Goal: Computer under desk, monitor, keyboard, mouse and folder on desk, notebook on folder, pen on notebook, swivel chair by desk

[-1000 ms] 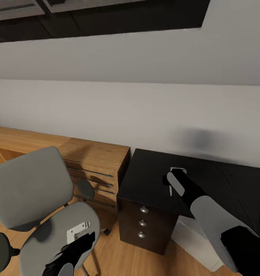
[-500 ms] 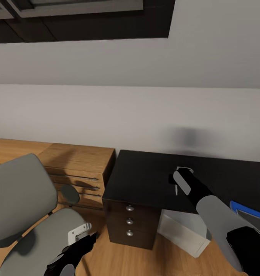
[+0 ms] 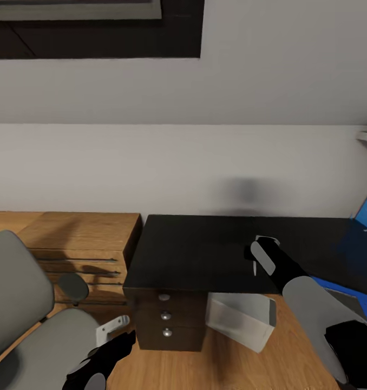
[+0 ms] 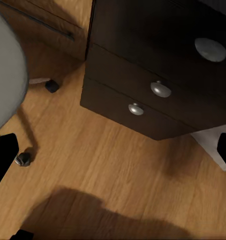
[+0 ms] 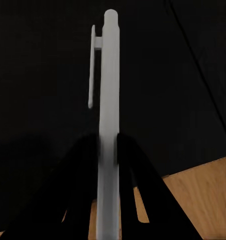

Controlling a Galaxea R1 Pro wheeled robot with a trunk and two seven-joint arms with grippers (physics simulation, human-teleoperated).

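Black desk (image 5: pixel 43 75) behind tool-gripped pen (image 5: pixel 109 100)

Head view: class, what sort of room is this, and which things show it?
Probably a home office or study corner: a black desk with a drawer unit, a grey swivel chair, and a computer tower underneath.

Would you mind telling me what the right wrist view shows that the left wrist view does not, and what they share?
Right wrist view: a pale pen pinched between the right end effector fingers, above the black desk top. Left wrist view: the drawer unit with three round silver knobs, a chair caster and part of the grey chair. Both show the wooden floor.
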